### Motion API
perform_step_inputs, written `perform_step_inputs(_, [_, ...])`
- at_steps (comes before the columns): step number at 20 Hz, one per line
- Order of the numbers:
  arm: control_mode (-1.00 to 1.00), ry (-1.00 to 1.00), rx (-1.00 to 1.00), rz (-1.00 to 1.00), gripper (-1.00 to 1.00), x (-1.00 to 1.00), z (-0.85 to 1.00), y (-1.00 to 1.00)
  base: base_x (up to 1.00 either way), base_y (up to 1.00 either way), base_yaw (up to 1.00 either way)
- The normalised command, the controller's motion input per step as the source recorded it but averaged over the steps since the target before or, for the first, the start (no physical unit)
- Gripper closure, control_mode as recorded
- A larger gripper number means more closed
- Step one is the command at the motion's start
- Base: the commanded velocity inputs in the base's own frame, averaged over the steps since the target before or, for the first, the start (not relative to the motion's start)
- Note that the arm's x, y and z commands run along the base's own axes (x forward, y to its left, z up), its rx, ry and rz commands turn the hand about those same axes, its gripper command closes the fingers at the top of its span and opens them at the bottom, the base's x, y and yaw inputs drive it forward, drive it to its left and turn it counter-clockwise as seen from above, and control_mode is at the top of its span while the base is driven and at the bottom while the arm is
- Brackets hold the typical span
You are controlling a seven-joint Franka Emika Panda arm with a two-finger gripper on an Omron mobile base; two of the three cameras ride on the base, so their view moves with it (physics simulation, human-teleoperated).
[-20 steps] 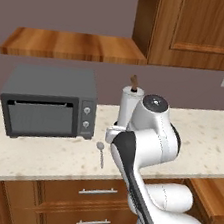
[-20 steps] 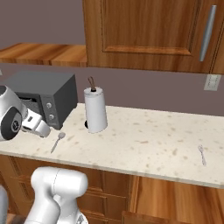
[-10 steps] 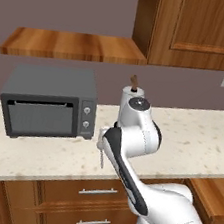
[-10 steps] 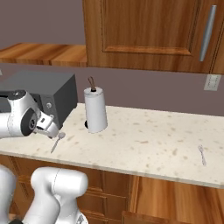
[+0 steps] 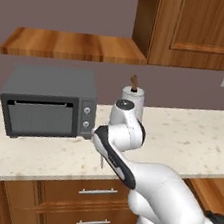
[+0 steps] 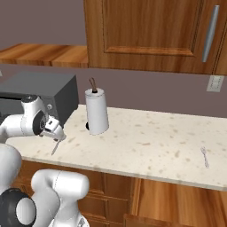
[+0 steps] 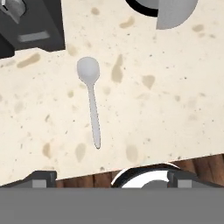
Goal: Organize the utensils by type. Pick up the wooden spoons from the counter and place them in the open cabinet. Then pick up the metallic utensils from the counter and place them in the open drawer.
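Left on the table (image 6: 146, 146), by the microwave (image 5: 49, 103), arm folded low, hand pointing down over the silver spoon (image 7: 91, 98), fingers (image 7: 43, 177) spread wide, holding nothing. Right of it: paper towel roll (image 6: 96, 111), fork (image 6: 204, 156).

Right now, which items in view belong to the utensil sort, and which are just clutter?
Job:
- small silver spoon, lying flat
- beige speckled counter
- open gripper, above the spoon

Clutter:
- dark grey microwave
- white paper towel roll
- small silver fork
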Motion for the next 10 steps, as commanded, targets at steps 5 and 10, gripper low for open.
perform_step_inputs(5, [-1.00,0.00,-0.02,0.00,-1.00,0.49,-0.49,0.17,0.00,0.00,0.00])
perform_step_inputs(10, [-1.00,0.00,-0.02,0.00,-1.00,0.45,-0.44,0.12,0.00,0.00,0.00])
